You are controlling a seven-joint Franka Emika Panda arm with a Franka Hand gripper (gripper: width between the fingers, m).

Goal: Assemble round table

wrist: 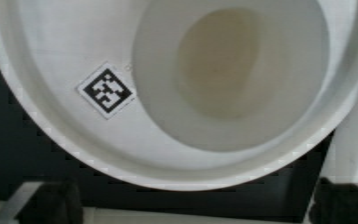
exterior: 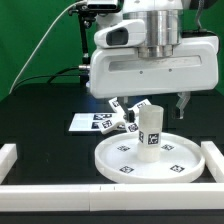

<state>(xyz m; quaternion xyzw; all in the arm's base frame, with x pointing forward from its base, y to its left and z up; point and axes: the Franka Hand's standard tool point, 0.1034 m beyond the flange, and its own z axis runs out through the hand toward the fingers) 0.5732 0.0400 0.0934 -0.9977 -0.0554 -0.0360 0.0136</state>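
The round disc [exterior: 150, 160] lies flat on the black table between the rails, with several square tags on its face. The short leg [exterior: 150, 128] stands upright on the disc's centre and carries a tag. The cross-shaped base [exterior: 119, 113] lies just behind the disc, partly hidden under the arm. My gripper [exterior: 180, 104] hangs over the middle of the disc, mostly hidden by the arm. In the wrist view the disc [wrist: 87, 130] with one tag fills the frame, with a blurred oval in its middle. My gripper [wrist: 197, 205] is open and empty, fingers [wrist: 51, 205] wide apart.
The marker board [exterior: 86, 122] lies behind the disc toward the exterior view's left. White border rails stand at the left [exterior: 8, 158], front [exterior: 100, 196] and right [exterior: 214, 158]. A green backdrop stands behind the table.
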